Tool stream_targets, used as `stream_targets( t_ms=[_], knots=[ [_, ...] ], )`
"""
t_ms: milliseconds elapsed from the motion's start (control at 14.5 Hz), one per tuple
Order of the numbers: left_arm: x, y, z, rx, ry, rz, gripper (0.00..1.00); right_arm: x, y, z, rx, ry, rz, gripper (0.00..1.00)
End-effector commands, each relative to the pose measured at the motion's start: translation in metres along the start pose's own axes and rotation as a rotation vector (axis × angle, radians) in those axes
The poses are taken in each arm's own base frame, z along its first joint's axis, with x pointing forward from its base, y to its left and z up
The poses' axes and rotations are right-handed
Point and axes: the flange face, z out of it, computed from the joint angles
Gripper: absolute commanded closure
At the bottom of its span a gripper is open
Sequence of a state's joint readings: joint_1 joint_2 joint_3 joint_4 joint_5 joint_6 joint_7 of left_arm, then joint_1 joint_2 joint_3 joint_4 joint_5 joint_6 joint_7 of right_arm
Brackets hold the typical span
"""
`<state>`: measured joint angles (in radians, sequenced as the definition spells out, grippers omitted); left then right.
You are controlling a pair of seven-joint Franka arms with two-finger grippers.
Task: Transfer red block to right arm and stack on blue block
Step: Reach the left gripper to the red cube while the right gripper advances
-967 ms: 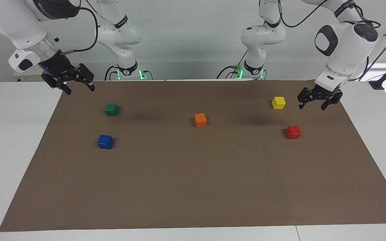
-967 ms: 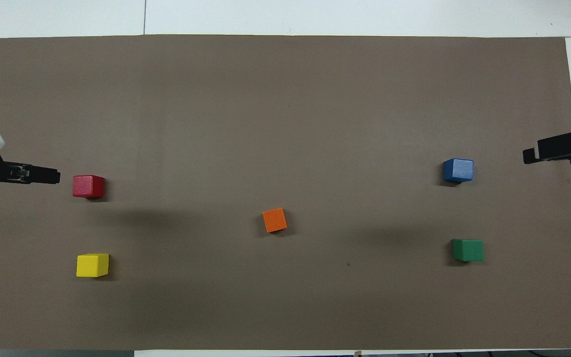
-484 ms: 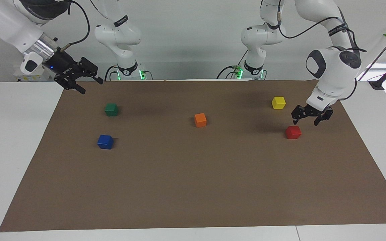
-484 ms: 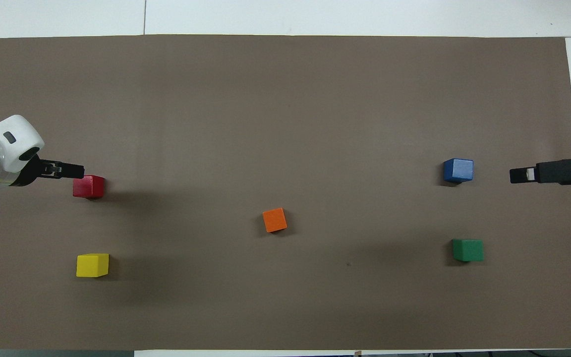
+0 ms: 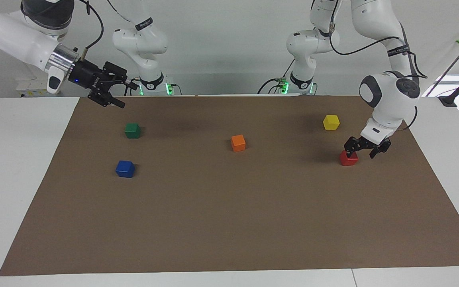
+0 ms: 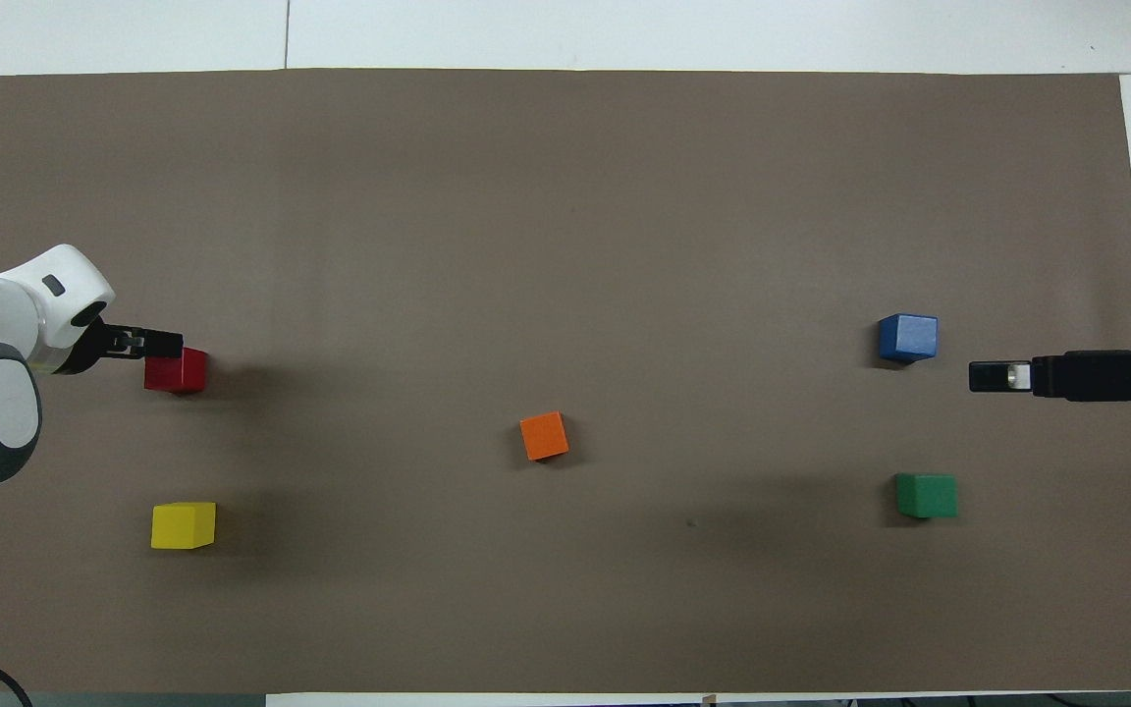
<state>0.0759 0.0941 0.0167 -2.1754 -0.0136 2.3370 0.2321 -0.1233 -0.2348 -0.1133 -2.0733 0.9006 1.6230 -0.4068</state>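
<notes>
The red block point(image 5: 349, 158) lies on the brown mat toward the left arm's end; it also shows in the overhead view point(image 6: 179, 373). My left gripper point(image 5: 361, 152) is open and low, with one finger at the block's top edge and the other off to its side; it does not hold the block. In the overhead view the left gripper point(image 6: 161, 344) overlaps the block's corner. The blue block point(image 5: 125, 168) lies toward the right arm's end, also seen from overhead point(image 6: 907, 337). My right gripper point(image 5: 128, 95) is open, empty and raised over the mat's edge near the green block; from overhead the right gripper point(image 6: 994, 376) is beside the blue block.
A dark green block point(image 5: 132, 130) lies nearer to the robots than the blue block. An orange block point(image 5: 238, 142) lies mid-mat. A yellow block point(image 5: 331, 122) lies nearer to the robots than the red block. The brown mat point(image 5: 229, 223) covers most of the white table.
My left gripper has come down and moved in onto the red block. My right gripper has swung in over the mat's edge and turned more level. No block has moved.
</notes>
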Motion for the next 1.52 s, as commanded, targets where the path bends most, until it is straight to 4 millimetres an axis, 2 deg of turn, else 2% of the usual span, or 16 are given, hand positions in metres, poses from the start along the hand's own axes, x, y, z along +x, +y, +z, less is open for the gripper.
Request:
stream_targets(
  t_ms=[0, 207, 345, 760, 829, 898, 1175, 1244, 1382, 1451],
  knots=[
    [-0.012, 0.000, 0.009, 0.002, -0.002, -0.033, 0.00, -0.012, 0.011, 0.017, 0.139, 0.033, -0.006, 0.00],
    [-0.018, 0.011, 0.015, -0.003, -0.020, -0.102, 0.00, -0.016, 0.041, 0.051, 0.301, 0.052, -0.032, 0.00],
    [-0.018, 0.020, 0.018, -0.004, -0.026, -0.104, 0.00, -0.014, 0.048, 0.064, 0.372, 0.064, -0.019, 0.00],
    [-0.018, 0.014, 0.019, -0.001, -0.014, -0.086, 0.01, -0.012, 0.047, 0.104, 0.679, 0.084, 0.052, 0.00],
    [-0.018, 0.013, 0.020, 0.000, -0.013, -0.083, 0.02, -0.012, 0.050, 0.109, 0.708, 0.083, 0.048, 0.00],
    [-0.017, 0.014, 0.020, 0.000, -0.011, -0.082, 0.07, -0.013, 0.048, 0.114, 0.738, 0.080, 0.047, 0.00],
    [-0.016, 0.015, 0.026, -0.001, -0.014, -0.079, 0.14, -0.012, 0.041, 0.138, 0.856, 0.078, 0.078, 0.00],
    [-0.016, 0.015, 0.026, -0.001, -0.016, -0.074, 0.29, -0.013, 0.036, 0.149, 0.900, 0.072, 0.079, 0.00],
    [-0.016, 0.016, 0.026, -0.001, -0.014, -0.068, 0.69, -0.017, 0.037, 0.175, 0.993, 0.072, 0.074, 0.00],
    [-0.015, 0.016, 0.025, -0.001, -0.013, -0.068, 0.82, -0.018, 0.039, 0.193, 1.048, 0.066, 0.072, 0.00]
  ],
)
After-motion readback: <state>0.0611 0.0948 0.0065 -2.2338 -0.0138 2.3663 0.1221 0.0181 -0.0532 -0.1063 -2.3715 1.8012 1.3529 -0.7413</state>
